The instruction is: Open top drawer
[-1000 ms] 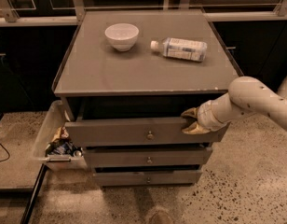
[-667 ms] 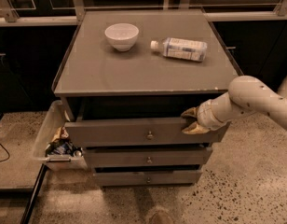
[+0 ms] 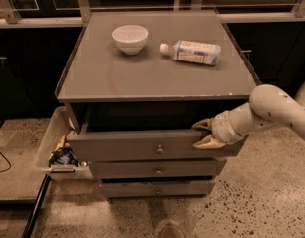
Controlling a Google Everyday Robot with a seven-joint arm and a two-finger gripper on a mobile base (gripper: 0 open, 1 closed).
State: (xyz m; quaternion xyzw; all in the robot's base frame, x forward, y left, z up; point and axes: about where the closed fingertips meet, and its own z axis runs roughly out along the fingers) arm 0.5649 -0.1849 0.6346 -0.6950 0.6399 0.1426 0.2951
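Observation:
The top drawer [image 3: 142, 145] is the widest grey front of the cabinet, with a small round metal knob [image 3: 160, 148] at its centre. It stands pulled part way out, with a dark gap behind its front. My gripper [image 3: 204, 134] is at the right part of that front, to the right of the knob. One finger [image 3: 203, 125] lies over the front's top edge and the other [image 3: 207, 143] lies on its face, so the gripper clamps the panel. The pale arm [image 3: 271, 108] comes in from the right.
A white bowl [image 3: 129, 37] and a lying plastic bottle [image 3: 194, 51] rest on the cabinet top [image 3: 142, 78]. Two narrower drawers [image 3: 157, 170] sit below. A clear bin [image 3: 56, 150] with packets stands on the floor at the cabinet's left. The floor is speckled.
The top drawer's front has come out a little further toward the camera, and my gripper has moved with it.

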